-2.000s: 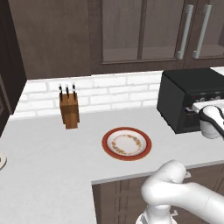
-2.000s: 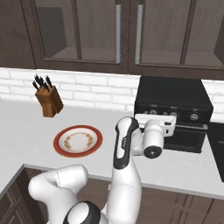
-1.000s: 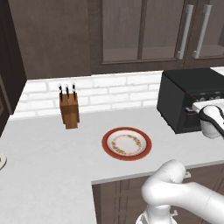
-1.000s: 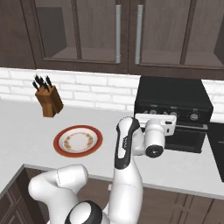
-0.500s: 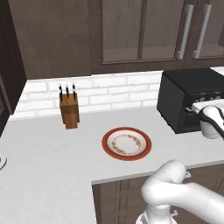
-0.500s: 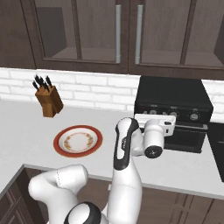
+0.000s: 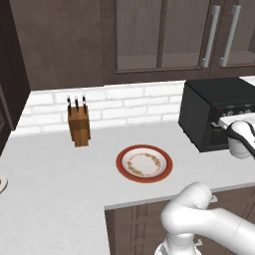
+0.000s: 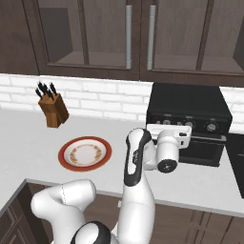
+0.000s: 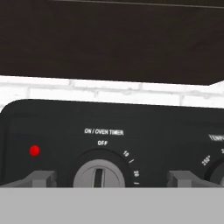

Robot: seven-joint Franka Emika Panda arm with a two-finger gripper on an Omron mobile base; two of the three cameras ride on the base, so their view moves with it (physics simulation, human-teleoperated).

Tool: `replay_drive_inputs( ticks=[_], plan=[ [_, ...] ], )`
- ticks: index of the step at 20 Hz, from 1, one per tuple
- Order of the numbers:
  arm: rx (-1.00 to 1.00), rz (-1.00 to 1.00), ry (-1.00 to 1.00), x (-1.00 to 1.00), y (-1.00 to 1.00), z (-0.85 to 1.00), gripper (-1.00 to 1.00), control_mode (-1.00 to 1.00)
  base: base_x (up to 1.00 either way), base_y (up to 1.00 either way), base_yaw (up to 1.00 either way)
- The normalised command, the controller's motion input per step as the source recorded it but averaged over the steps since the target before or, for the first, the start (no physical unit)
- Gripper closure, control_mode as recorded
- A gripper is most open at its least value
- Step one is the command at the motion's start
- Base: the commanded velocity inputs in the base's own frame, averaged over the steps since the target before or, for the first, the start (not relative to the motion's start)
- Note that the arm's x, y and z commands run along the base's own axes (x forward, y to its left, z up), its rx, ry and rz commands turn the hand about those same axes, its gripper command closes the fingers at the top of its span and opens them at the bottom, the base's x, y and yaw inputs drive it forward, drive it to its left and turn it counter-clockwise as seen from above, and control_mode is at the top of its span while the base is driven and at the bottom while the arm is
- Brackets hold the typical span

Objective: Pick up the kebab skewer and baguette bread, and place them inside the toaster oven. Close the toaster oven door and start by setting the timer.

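The wide-open two-finger gripper (image 9: 109,180) straddles the grey round timer knob (image 9: 99,175) on the boxy black toaster oven (image 8: 188,110); it should close squarely on the knob, then twist off "OFF".

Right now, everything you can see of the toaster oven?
The toaster oven is a boxy matte black unit on the white counter against the brick backsplash, right of the plate. Its door with dark glass looks shut. Knobs run along the top front. In the hand view the timer knob, labelled ON / OVEN TIMER, points at OFF, beside a red dot; a second knob sits at the right edge. The open tool straddles the timer knob; contact is unclear.
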Motion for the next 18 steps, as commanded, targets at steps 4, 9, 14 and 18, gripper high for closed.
replay_drive_inputs(
  ticks=[4, 9, 14, 18],
  plan=[
    [0.00, 0.00, 0.00, 0.00, 0.00, 0.00, -1.00, -1.00, 0.00, 0.00, 0.00],
    [0.00, 0.00, 0.00, 0.00, 0.00, 0.00, 1.00, -1.00, 0.00, 0.00, 0.00],
    [0.00, 0.00, 0.00, 0.00, 0.00, 0.00, 1.00, -1.00, 0.00, 0.00, 0.00],
    [0.00, 0.00, 0.00, 0.00, 0.00, 0.00, 1.00, -1.00, 0.00, 0.00, 0.00]
  ],
)
